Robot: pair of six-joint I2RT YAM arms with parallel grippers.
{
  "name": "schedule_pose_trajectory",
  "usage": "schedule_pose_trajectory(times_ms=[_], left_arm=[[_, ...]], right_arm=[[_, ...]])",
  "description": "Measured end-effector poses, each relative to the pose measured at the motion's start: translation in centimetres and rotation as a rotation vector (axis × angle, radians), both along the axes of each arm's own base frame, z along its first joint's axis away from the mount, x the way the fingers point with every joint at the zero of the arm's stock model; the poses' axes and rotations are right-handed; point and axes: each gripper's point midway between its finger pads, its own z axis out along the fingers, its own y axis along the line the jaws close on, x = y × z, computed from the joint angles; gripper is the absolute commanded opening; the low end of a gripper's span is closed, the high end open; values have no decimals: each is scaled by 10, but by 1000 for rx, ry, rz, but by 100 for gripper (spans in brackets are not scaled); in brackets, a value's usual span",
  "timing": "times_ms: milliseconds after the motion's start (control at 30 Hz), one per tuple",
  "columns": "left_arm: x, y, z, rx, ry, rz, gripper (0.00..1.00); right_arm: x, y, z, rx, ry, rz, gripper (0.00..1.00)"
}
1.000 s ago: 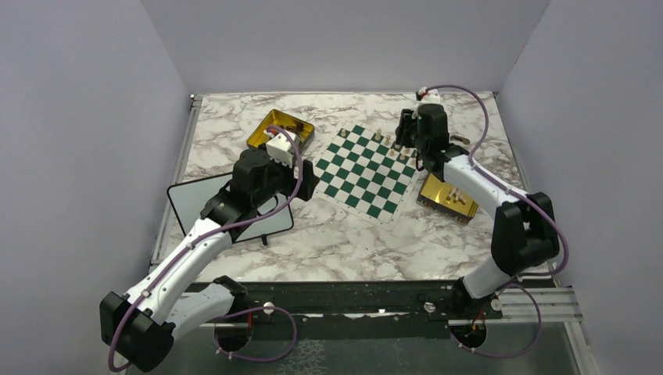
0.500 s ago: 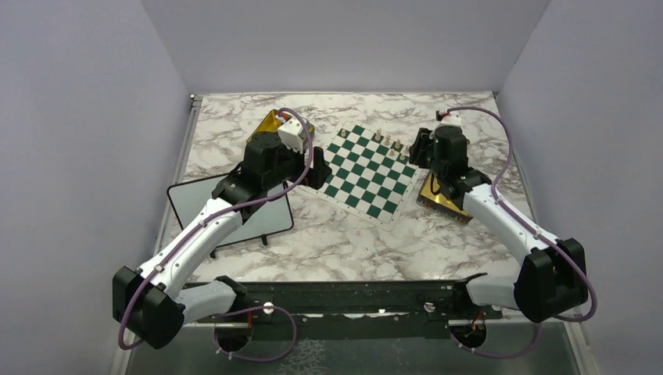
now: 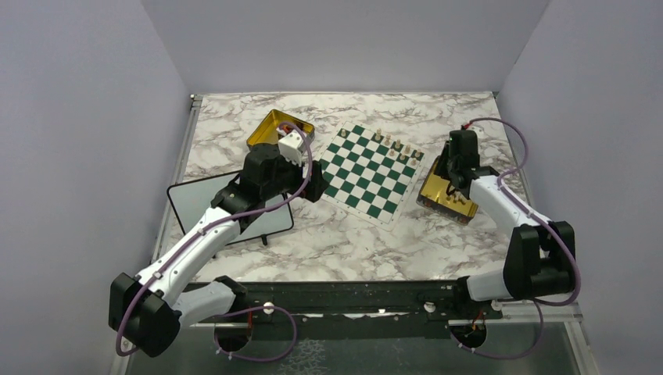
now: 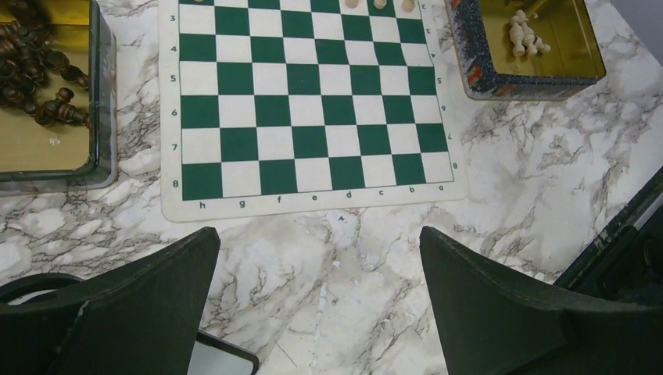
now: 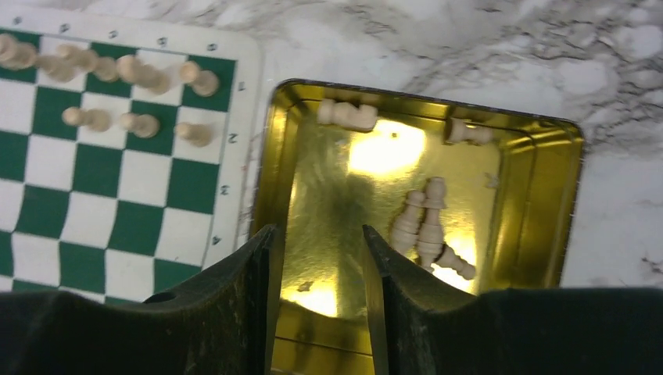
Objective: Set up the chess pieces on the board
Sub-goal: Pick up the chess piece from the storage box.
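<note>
right hand [image 5: 318, 234] moved off board [image 3: 363, 168] over tin [image 5: 539, 187], part-open, empty | left hand [image 4: 318, 234] wide, empty | dark pieces [image 4: 35, 74] cut off

A green board [image 3: 361, 176] lies on the marble surface [image 3: 352, 234]. A left tin [image 3: 262, 134], right tin [image 3: 446, 209] and whiteboard [image 3: 191, 205] lie there too.

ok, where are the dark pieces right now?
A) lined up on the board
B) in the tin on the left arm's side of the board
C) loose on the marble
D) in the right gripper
B: the left wrist view shows the dark pieces heaped in the tin, and only pale pieces stand on the board.
</note>
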Motion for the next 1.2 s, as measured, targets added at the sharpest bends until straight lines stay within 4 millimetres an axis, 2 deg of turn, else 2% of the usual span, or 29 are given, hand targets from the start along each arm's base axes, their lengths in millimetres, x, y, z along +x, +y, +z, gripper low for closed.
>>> schedule_pose_trajectory(times_ms=[200,300,433,800,1200], left_arm=[[-12,-4,0,-7,-23,-32,97],[-17,-9,3,-10,-38,-54,96],[-22,-10,5,-11,-53,-68,97],[-22,-8,9,-13,-77,-63,95],[-22,-7,8,-10,-80,-64,95]], right_arm=[[-6,-50,-6,33,19,-160,44],[-9,-62,-9,38,33,-198,42],[-14,-72,-24,42,84,-223,39],[-11,-67,-68,79,210,-190,37],[-5,-70,-66,65,208,-172,35]])
